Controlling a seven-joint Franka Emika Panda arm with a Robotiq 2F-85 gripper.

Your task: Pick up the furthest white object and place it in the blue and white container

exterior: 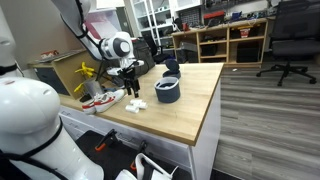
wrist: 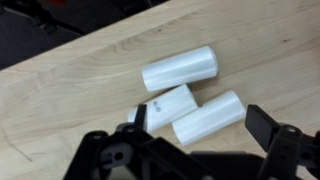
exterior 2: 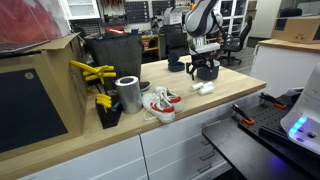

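Wooden desk (exterior 2: 235, 92), landmark a silver can (exterior 2: 128, 93) standing upright. Red-and-white sneakers (exterior 2: 160, 103) lie just beside the can, on the side towards the desk's open end. Yellow clamps (exterior 2: 92, 72) sit close on the can's opposite side. A black bin (exterior 2: 120, 55) stands behind the can. A cardboard box (exterior 2: 40, 95) lies beyond the clamps. An office chair (exterior: 290, 40) stands on the floor, well apart from the can.

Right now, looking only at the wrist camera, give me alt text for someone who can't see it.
Three short white cylinders lie close together on a wooden table, one higher in the picture and two side by side below it. The open gripper hangs over the lower two, with a dark finger on either side.
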